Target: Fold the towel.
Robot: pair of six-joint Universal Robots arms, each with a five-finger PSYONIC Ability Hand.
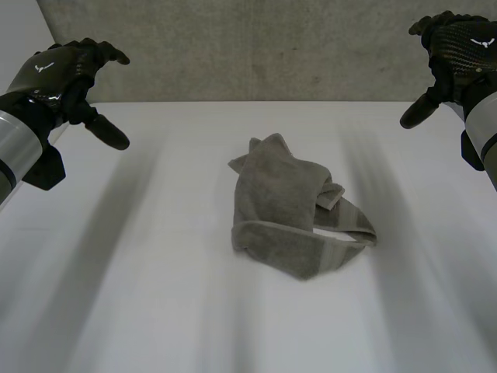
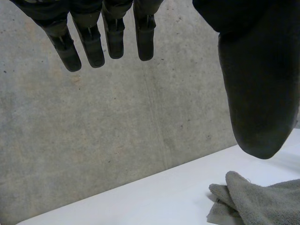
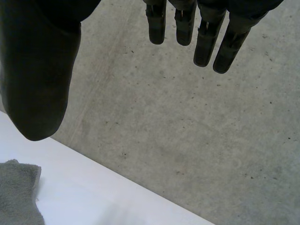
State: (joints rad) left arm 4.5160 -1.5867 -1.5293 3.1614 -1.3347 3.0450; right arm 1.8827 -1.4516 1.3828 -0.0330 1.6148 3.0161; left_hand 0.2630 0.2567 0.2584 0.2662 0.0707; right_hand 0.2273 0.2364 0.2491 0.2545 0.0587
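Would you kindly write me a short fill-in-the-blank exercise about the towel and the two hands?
The towel on the white table is ____ in colour. It lies ____, not spread flat. The left hand and the right hand are both ____ rather than shut, holding nothing. Neither hand ____ the towel.
Missing words: grey; crumpled; open; touches.

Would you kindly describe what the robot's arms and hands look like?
The left hand and right hand are glossy black with a woven pattern and a small white winged mark on the back. Their fingers are segmented and round-tipped. The left arm and right arm are silver-grey tubes.
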